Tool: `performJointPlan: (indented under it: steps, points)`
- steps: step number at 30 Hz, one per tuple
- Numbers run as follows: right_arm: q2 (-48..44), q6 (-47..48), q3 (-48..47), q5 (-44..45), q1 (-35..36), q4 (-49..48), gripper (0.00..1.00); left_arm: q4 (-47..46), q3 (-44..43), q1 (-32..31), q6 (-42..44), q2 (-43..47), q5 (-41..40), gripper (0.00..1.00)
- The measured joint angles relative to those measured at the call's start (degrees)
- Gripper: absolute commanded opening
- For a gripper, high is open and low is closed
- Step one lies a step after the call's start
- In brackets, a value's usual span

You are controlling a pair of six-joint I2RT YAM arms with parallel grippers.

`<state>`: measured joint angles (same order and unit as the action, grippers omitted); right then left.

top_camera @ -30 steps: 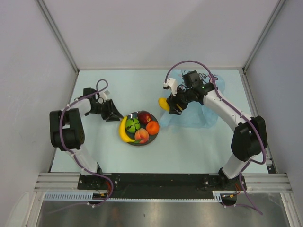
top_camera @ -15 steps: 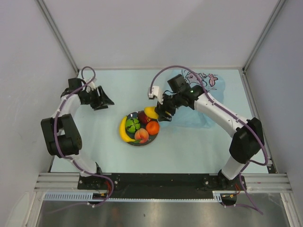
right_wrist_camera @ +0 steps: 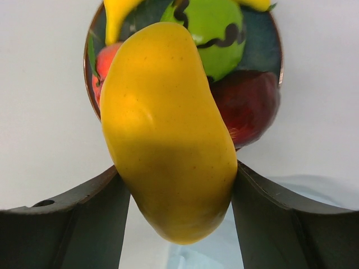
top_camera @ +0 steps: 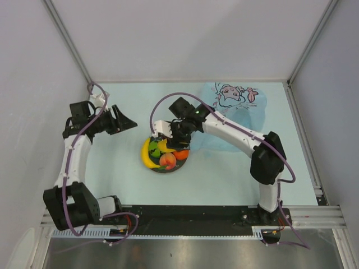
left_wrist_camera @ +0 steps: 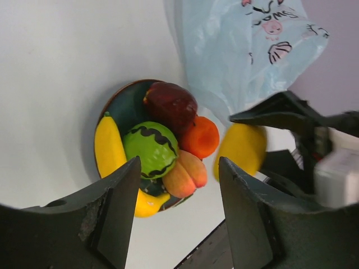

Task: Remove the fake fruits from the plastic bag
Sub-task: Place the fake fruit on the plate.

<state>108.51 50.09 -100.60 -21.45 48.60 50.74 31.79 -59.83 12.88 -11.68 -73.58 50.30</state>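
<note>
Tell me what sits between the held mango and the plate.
Only fruits already there: the mango, in the right gripper, hangs over the green fruit and dark red apple on the plate. Nothing else intervenes.

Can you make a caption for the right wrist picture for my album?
Right gripper clamps the yellow-orange mango over the dark plate of fake fruits.

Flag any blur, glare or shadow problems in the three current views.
Top external: even light, no glare, everything sharp. Left wrist: the mango and the right pincer holding it are smeared, yet the fruits on the plate are crisp. Right wrist: the mango fills the frame in focus, its lower half in shadow between dark fingers.
</note>
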Motion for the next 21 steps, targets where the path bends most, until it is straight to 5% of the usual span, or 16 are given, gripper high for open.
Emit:
performJointPlan:
  steps: [7,21]
  points:
    - [5.3,2.7,-0.9,5.3,1.5,3.9,0.48,-3.0,5.0,0.0,-2.6,10.0,1.0,0.64]
    - [7.2,2.6,-3.2,8.6,2.1,5.6,0.55,-6.7,7.9,0.0,-3.5,9.8,0.6,0.64]
